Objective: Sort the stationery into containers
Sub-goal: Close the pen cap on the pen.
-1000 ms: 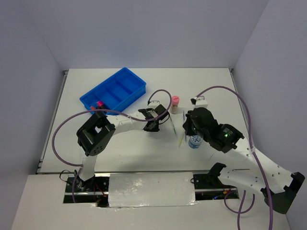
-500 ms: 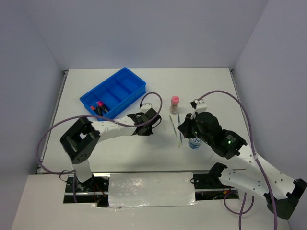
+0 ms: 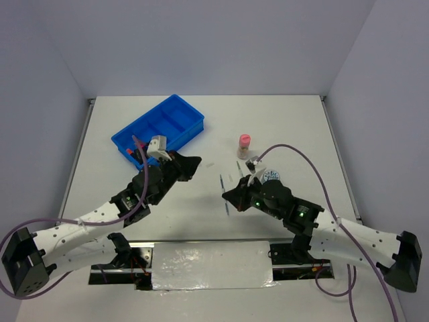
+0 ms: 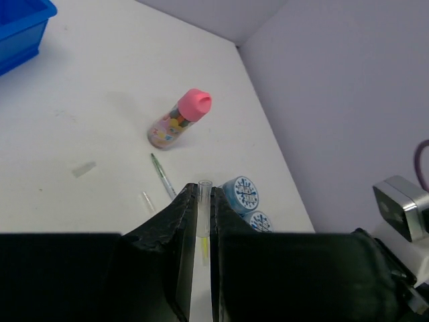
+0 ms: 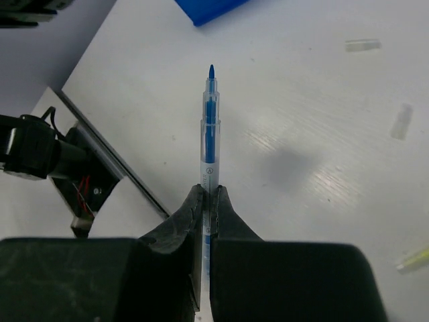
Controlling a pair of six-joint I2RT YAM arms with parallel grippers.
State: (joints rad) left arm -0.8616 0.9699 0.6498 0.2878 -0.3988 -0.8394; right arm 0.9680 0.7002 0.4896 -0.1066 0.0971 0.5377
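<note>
My left gripper [image 4: 204, 189] is shut on a small clear cap piece, held above the table. It hangs just right of the bright blue tray [image 3: 167, 119]. My right gripper [image 5: 208, 191] is shut on a clear blue-ink pen [image 5: 210, 127], tip pointing away, over the table's near middle [image 3: 228, 196]. On the table stand a pink-capped bottle [image 4: 181, 124] and two blue-white discs [image 4: 242, 193]. A thin grey pen [image 4: 163, 176] lies beside them. Dark highlighters [image 3: 137, 153] lie in the tray's near end, partly hidden by my left arm.
Small clear cap pieces [image 4: 84, 169] [image 5: 362, 45] lie loose on the white table. The table's metal near edge [image 5: 107, 157] lies below my right gripper. Walls close the table in at the back and sides.
The right arm has drawn back toward the near edge. The left gripper closed on a clear cap piece and lifted it leftward. The right gripper carried the blue pen left, off the discs.
</note>
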